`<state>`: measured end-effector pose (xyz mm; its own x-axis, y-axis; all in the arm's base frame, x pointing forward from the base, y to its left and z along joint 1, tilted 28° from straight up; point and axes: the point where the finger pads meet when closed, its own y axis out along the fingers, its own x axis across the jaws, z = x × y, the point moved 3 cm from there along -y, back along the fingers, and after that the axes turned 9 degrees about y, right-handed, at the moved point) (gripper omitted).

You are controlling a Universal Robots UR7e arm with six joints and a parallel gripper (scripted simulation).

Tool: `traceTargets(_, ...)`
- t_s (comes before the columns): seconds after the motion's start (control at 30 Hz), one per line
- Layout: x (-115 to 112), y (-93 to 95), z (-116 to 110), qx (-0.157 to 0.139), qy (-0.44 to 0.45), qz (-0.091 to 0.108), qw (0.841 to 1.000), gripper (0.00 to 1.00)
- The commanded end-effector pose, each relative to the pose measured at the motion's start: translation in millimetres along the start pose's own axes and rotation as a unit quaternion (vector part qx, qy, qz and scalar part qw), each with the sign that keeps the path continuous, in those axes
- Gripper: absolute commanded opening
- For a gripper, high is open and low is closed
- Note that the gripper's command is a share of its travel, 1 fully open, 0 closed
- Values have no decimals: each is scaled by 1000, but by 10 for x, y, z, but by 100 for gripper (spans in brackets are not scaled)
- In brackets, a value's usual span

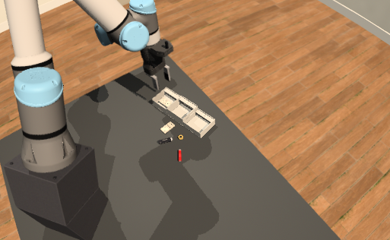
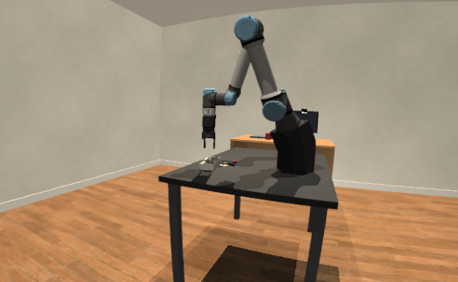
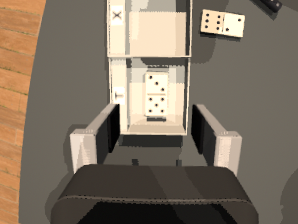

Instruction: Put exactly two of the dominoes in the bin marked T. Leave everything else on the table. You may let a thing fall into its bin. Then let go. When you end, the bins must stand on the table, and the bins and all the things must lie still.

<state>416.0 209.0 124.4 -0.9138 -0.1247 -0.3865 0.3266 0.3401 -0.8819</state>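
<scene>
A row of three white bins stands on the dark table. One white domino (image 1: 166, 100) (image 3: 157, 94) lies flat inside the end bin (image 1: 173, 92) (image 3: 185, 83), the one nearest the arm's wrist; that bin's mark is a T. A second domino (image 1: 167, 127) (image 3: 222, 23) lies flat on the table beside the bins. My gripper (image 1: 161, 81) (image 2: 209, 144) (image 3: 155, 119) is open and empty. It hangs above the end bin, with its fingers apart on either side of the domino below.
The middle bin (image 1: 181, 108) (image 3: 156, 26) and the far bin (image 1: 200, 122) hold nothing. A black cylinder (image 1: 165, 140), a gold nut (image 1: 180, 137) and a red stick (image 1: 179, 155) lie on the table near the loose domino. The table edge runs just behind the bins.
</scene>
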Motion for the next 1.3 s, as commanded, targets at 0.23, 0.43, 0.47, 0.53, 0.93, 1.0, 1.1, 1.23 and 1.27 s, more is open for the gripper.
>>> traceTargets(0.23, -3, -469, 2, -1, 0, -1, 1000, 100)
traceTargets(0.43, -4, -669, 2, -1, 0, -1, 1000, 100)
traceTargets(0.47, -4, -709, 2, -1, 0, -1, 1000, 100)
traceTargets(0.53, -4, -769, 2, -1, 0, -1, 1000, 100)
traceTargets(0.93, -4, -769, 2, -1, 0, -1, 1000, 100)
traceTargets(1.0, -4, -769, 2, -1, 0, -1, 1000, 100)
traceTargets(1.1, -4, -769, 2, -1, 0, -1, 1000, 100)
traceTargets(1.23, -4, -769, 2, 0, 0, -1, 1000, 100)
traceTargets(1.27, -4, -769, 2, 0, 0, -1, 1000, 100)
